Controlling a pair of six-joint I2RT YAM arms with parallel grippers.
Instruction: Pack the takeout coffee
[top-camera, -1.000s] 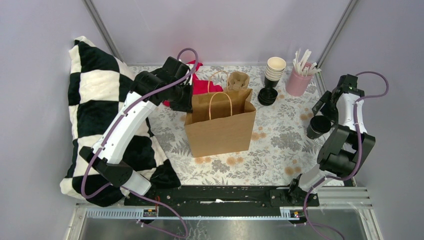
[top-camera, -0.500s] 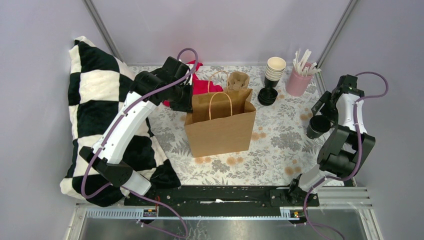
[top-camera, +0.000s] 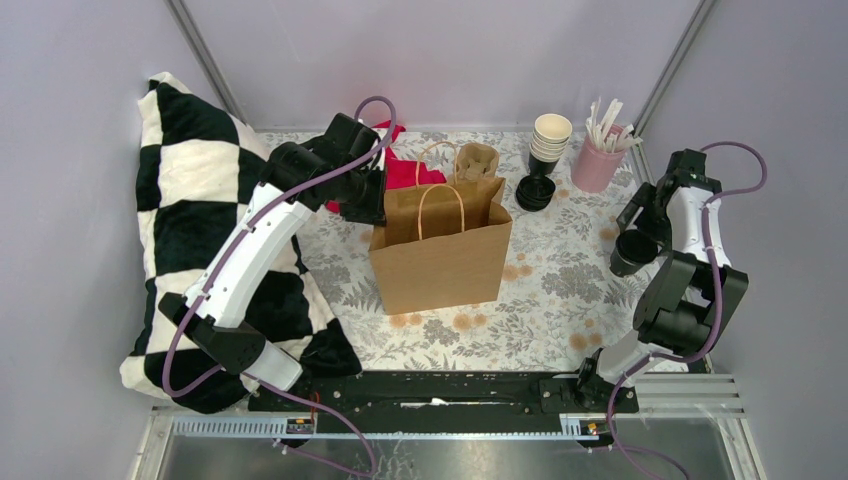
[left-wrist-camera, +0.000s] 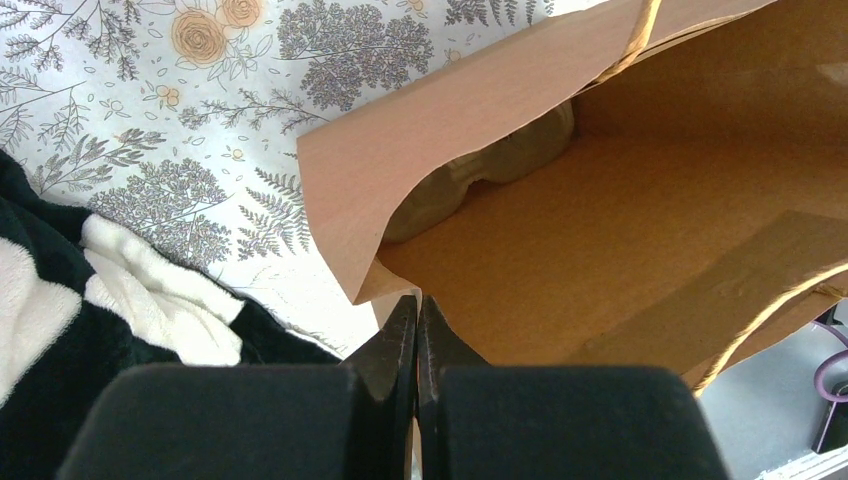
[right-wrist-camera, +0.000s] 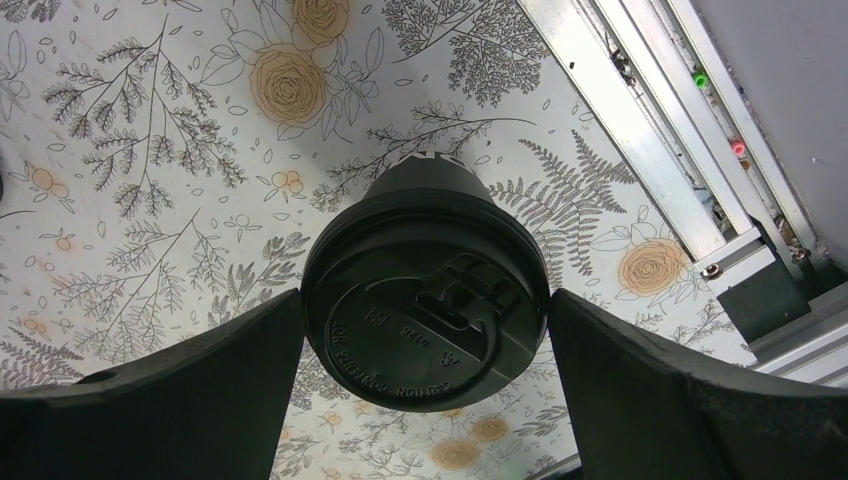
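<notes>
**Top view.** Found small dark paper cup with round black plastic lid (top-camera: 632, 250) at right edge of floral-patterned desk (top-camera: 560, 290), between the fingers of right claw (top-camera: 634, 240). Upright brown paper bag (top-camera: 440, 250) mid-desk, well apart from the cup. Left claw (top-camera: 365, 205) at the bag's left rim.

**Left wrist view.** Left claw (left-wrist-camera: 417, 310) pinched shut on bag rim, holding the mouth open.

**Right wrist view.** Fingers (right-wrist-camera: 150, 400) touching both sides of the lid (right-wrist-camera: 425, 310); judged not yet closed on the cup.

**Advised:** keep cup upright, lift above rim, lower clear of twine handles (top-camera: 441, 205), maintain left pinch.
</notes>
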